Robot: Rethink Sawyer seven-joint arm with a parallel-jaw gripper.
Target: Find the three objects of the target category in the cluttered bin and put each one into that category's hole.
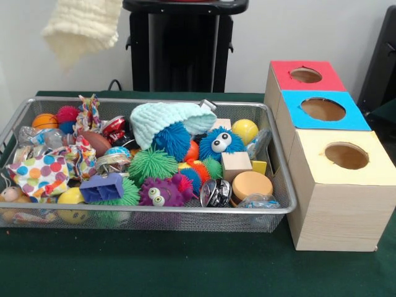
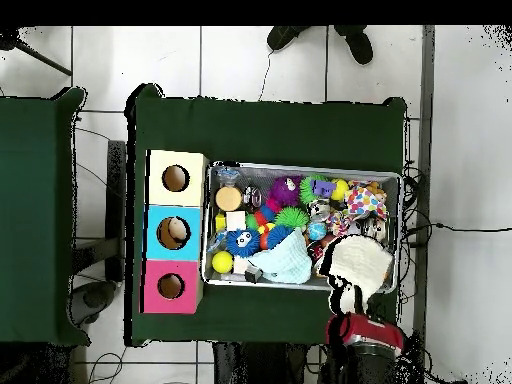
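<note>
The silver wire-mesh bin [image 1: 185,211] stands on the green table and is full of toys. It also shows in the overhead view [image 2: 300,166]. A cream knitted cloth [image 1: 83,25] hangs in the air above the bin's left end. In the overhead view the cream cloth [image 2: 362,262] hangs over the bin's corner nearest the robot, under my gripper [image 2: 349,291]. The front view does not show the gripper. Three wooden boxes with holes stand beside the bin, with a red top [image 1: 307,75], a blue top [image 1: 323,109] and a yellow top [image 1: 346,156].
In the bin lie a mint knitted cloth [image 1: 164,120], a blue fuzzy toy with eyes [image 1: 219,143], a green spiky ball [image 1: 151,164], a polka-dot cloth [image 1: 40,173], a wooden cube [image 1: 236,164] and a yellow ball [image 1: 245,130]. A person's feet [image 2: 320,38] show beyond the table.
</note>
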